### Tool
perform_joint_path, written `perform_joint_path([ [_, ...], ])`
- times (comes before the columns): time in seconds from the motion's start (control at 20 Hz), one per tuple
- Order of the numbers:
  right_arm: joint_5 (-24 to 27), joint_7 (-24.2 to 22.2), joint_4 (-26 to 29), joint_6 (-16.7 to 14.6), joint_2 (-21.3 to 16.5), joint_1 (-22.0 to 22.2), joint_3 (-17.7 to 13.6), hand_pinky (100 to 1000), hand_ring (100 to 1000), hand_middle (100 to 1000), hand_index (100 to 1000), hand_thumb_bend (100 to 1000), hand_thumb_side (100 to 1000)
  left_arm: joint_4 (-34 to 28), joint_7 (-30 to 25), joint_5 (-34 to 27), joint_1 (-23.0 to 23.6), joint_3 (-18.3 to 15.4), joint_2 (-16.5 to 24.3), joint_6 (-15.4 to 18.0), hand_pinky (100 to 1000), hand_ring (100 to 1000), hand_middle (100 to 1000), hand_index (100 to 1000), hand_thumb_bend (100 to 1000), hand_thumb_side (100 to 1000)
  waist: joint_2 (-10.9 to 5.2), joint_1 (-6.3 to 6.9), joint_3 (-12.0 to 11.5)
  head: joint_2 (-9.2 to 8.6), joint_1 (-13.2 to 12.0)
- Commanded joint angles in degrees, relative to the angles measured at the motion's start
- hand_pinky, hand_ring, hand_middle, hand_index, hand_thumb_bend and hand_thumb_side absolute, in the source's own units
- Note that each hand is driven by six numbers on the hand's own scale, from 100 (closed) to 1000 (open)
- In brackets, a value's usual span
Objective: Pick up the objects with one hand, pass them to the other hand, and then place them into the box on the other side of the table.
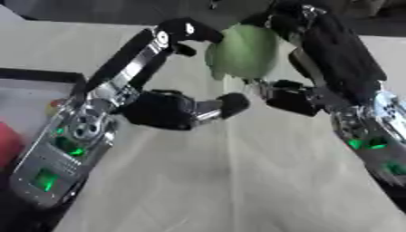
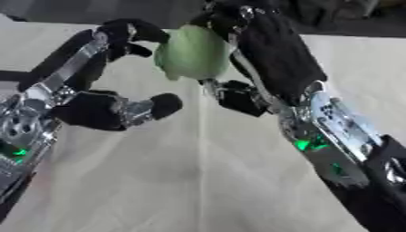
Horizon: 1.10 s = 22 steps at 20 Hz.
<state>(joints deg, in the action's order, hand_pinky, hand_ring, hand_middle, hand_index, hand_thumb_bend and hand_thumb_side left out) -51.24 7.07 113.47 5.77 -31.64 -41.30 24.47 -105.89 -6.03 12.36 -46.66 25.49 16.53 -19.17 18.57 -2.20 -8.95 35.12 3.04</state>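
Mid-air over the pale table (image 1: 238,190), a pale green rounded object (image 1: 246,52), apple- or pear-like, sits between both hands; right hand (image 1: 317,50) comes in from upper right, black fingers curled around the object's right and top side, thumb (image 1: 285,97) tucked just beneath it; object clamped in that hand; left hand (image 1: 162,108) rises from lower left, long fingers (image 1: 171,36) arched up with tips touching or just beside the object's upper left edge, thumb (image 1: 226,105) sticking out below, well apart from those fingers; left hand spread wide, not closed on the object; cannot tell if fingertips truly make contact; green lights glow on both wrists; dark-rimmed box (image 1: 40,77) at the left edge of the left eye view, something red (image 1: 8,142) inside or beside it, cannot tell which; table surface shows a faint seam running down the middle.
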Motion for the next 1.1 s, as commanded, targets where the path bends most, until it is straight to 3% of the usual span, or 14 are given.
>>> perform_joint_path([
  [0.05,1.5,0.2,1.1,-0.9,0.1,-1.2,0.1,824,599,434,530,273,100,1.1,1.6,1.5,-1.3,0.4,-1.1,-1.6,829,884,753,793,636,476,-1.82,0.13,-0.1,-0.44,-0.3],
  [0.6,3.3,1.2,1.1,-2.8,0.5,-1.2,0.7,821,593,431,529,273,100,3.7,8.0,4.9,-1.6,0.8,-2.9,-4.0,837,900,771,811,672,410,-1.65,0.16,-0.2,-0.24,-0.4],
  [1.1,2.4,3.0,1.1,0.3,-0.2,-0.7,-1.8,808,585,430,527,266,100,-2.4,14.3,3.4,1.3,2.0,0.6,-3.1,841,885,748,791,700,345,-1.46,0.20,-0.2,-0.40,0.1],
])
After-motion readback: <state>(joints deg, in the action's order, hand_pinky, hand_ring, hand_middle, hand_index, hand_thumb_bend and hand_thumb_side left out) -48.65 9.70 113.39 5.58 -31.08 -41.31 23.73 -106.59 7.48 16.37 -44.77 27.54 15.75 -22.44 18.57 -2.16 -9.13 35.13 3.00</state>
